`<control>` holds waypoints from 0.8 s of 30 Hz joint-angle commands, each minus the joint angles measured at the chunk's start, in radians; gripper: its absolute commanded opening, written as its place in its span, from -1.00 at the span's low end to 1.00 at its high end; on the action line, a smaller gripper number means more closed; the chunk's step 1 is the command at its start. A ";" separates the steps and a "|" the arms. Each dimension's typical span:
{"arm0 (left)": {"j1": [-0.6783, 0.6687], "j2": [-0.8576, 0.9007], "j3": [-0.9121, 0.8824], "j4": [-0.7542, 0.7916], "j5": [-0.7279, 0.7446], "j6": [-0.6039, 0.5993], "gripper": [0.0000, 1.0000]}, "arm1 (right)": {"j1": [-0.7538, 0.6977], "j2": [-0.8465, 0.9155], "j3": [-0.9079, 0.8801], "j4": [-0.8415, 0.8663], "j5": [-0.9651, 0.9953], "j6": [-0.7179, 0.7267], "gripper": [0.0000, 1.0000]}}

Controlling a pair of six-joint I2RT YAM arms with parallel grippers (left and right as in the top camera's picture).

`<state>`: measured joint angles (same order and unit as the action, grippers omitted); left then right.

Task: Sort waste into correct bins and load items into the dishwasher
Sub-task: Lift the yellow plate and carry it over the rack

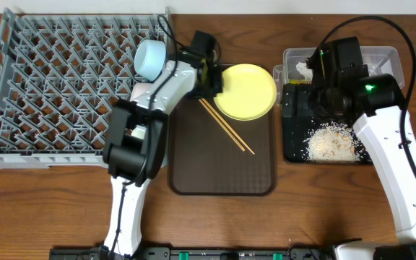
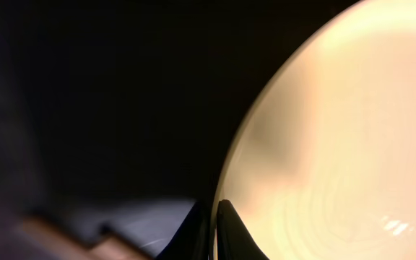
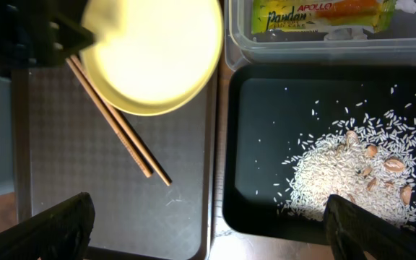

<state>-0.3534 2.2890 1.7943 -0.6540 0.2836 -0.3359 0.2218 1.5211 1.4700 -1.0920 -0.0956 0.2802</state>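
My left gripper [image 1: 212, 76] is shut on the left rim of the round yellow plate [image 1: 246, 90]. In the left wrist view the two fingers [image 2: 214, 217] pinch that rim and the plate [image 2: 338, 144] fills the right side. The wooden chopsticks [image 1: 226, 127] lie on the brown serving tray [image 1: 222, 173], their far ends under the plate. A light-blue bowl [image 1: 150, 58] sits at the right edge of the grey dish rack [image 1: 56, 87]. My right gripper [image 3: 211, 231] is open and empty above the black tray [image 3: 266, 144], which holds rice scraps [image 3: 352, 173]. The snack wrapper [image 3: 323, 16] and a white tissue [image 1: 303, 70] lie in the clear tub [image 1: 388, 54]. No white bowl or cup shows.
The brown serving tray lies between the rack and the black tray [image 1: 291, 119]. My right arm [image 1: 381, 137] reaches over the black tray and the tub. My left arm [image 1: 139, 137] crosses the rack's right front corner.
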 commanded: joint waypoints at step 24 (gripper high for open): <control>0.046 -0.622 -0.003 -0.122 -0.768 0.521 -0.85 | -0.005 0.003 0.000 -0.001 0.010 -0.008 0.99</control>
<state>-0.3168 1.7187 1.7863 -0.7815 -0.3382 0.0383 0.2218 1.5211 1.4704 -1.0920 -0.0956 0.2802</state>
